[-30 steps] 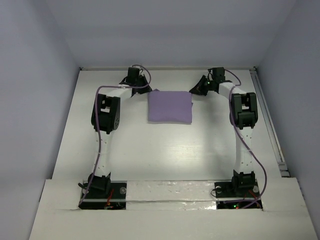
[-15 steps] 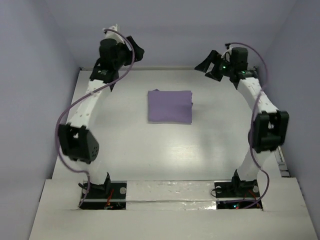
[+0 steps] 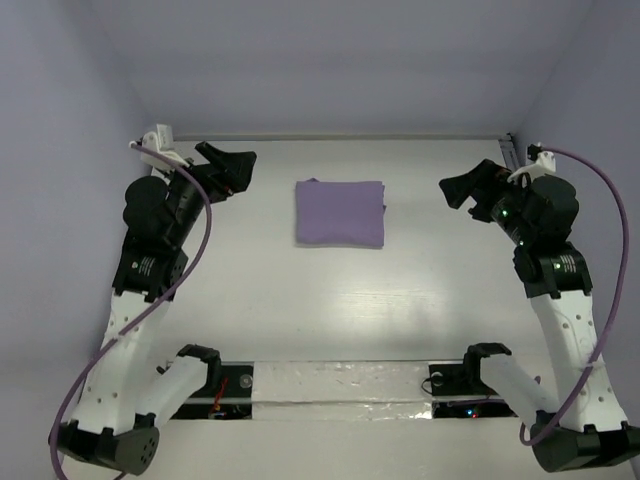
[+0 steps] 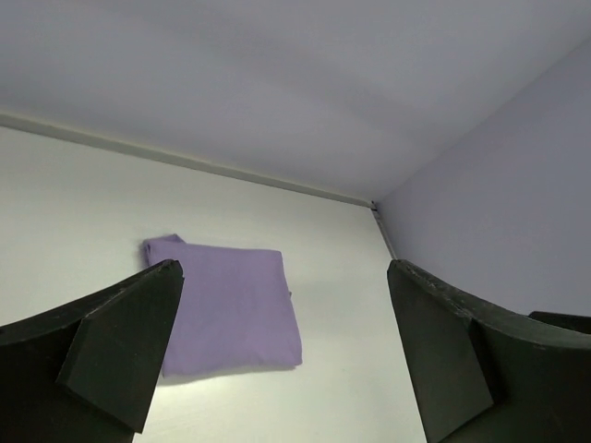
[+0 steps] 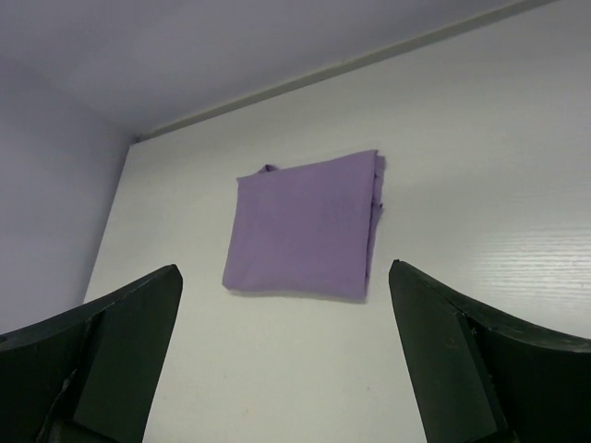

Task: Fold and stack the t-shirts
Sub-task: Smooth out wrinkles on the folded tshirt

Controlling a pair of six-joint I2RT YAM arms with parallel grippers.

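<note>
The plain lavender-purple short-sleeved t-shirt of soft thin fabric [image 3: 340,213] lay folded into a flat, roughly square packet on the far half of the white table [image 3: 330,310]. It sat about midway between the two side walls and a little short of the back wall. Its right edge showed stacked layers of cloth, and a small bit of fabric poked out at its far-left corner. Nothing touched it.

To its left, well apart from it, hung the left arm's black two-finger gripper [image 3: 228,168], its jaws spread wide and empty. In the left wrist view its dark fingers [image 4: 120,351] stood at either side of the frame, with the packet lying on the table beyond them. To the shirt's right, also well apart, hung the right arm's black two-finger gripper [image 3: 466,190], likewise wide open and holding nothing; its fingers [image 5: 111,360] framed the shirt in the right wrist view. A purple cable [image 3: 190,255] looped along the left arm.
</note>
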